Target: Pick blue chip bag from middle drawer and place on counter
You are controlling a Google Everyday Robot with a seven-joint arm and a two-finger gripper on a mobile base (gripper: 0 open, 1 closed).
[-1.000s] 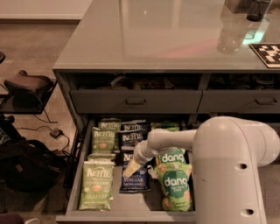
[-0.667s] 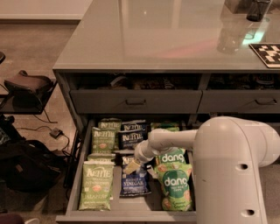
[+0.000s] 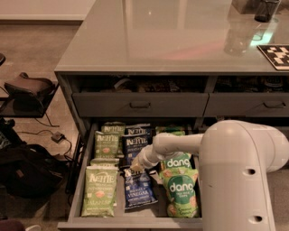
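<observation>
The middle drawer (image 3: 135, 222) is pulled open below the counter (image 3: 171, 36). Three blue chip bags lie in its middle column: front (image 3: 140, 193), middle (image 3: 133, 145) and back (image 3: 138, 131). My gripper (image 3: 137, 165) reaches in from the right on the white arm (image 3: 180, 143). It hangs low over the gap between the front and middle blue bags, at the front bag's top edge. It carries no bag clear of the drawer.
Green Kettle bags (image 3: 99, 191) (image 3: 106, 143) fill the drawer's left column and green dang bags (image 3: 180, 193) the right. Two shut drawers (image 3: 140, 104) (image 3: 253, 104) sit above. A checkered marker (image 3: 275, 56) and a dark cup (image 3: 266, 10) stand on the counter. A black bag (image 3: 27, 173) lies on the floor at left.
My gripper has shifted slightly toward the back of the drawer, uncovering more of the front blue bag. The front blue bag has shifted toward the front of the drawer and tilted; the other bags have not moved.
</observation>
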